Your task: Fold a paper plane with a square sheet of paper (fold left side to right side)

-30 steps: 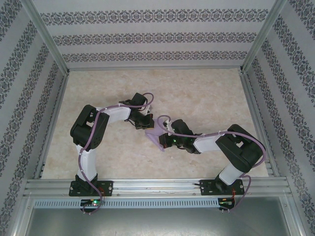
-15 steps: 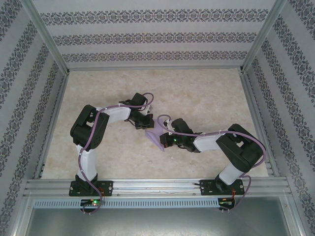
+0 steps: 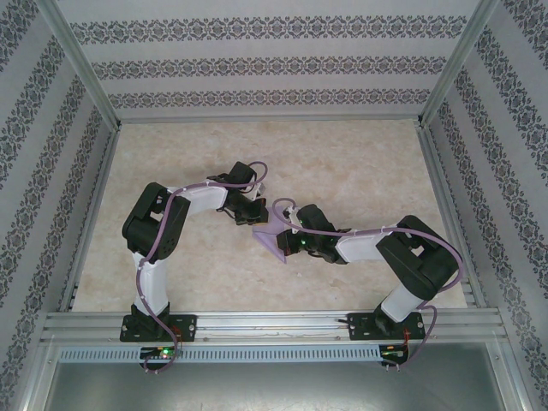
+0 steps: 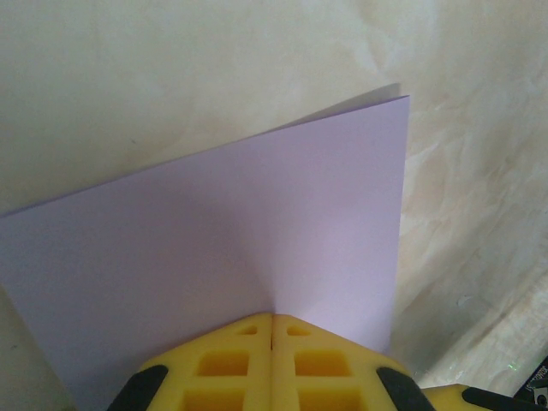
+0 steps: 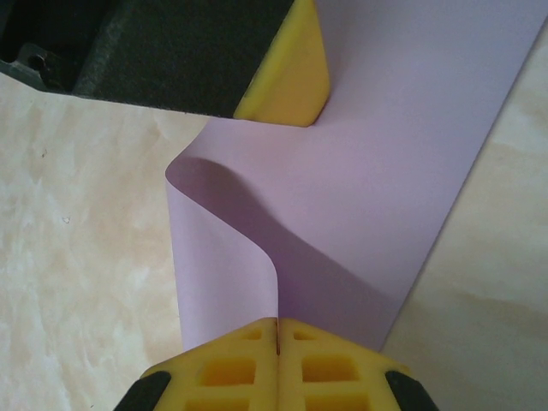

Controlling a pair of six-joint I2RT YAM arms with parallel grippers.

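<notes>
The square sheet of paper [image 3: 272,241] is lavender and lies mid-table, partly folded over itself. My left gripper [image 3: 254,219] is shut, its yellow fingertips [image 4: 257,330] pinching a creased fold of the sheet [image 4: 240,223]. My right gripper [image 3: 288,241] is shut on the sheet's edge [image 5: 224,257], which curls up from the table in a loop and runs into the slit between the yellow fingers [image 5: 248,360]. In the right wrist view one left finger [image 5: 289,81] is at the far part of the sheet. No paper plane shape shows.
The marbled beige tabletop [image 3: 342,163] surrounds the sheet on all sides. Metal frame rails [image 3: 94,214] and patterned walls [image 3: 257,64] bound the table. The two arms meet over the middle, grippers close together.
The right gripper has crept slightly toward the left gripper with the sheet's edge in it. The left arm has stayed in place.
</notes>
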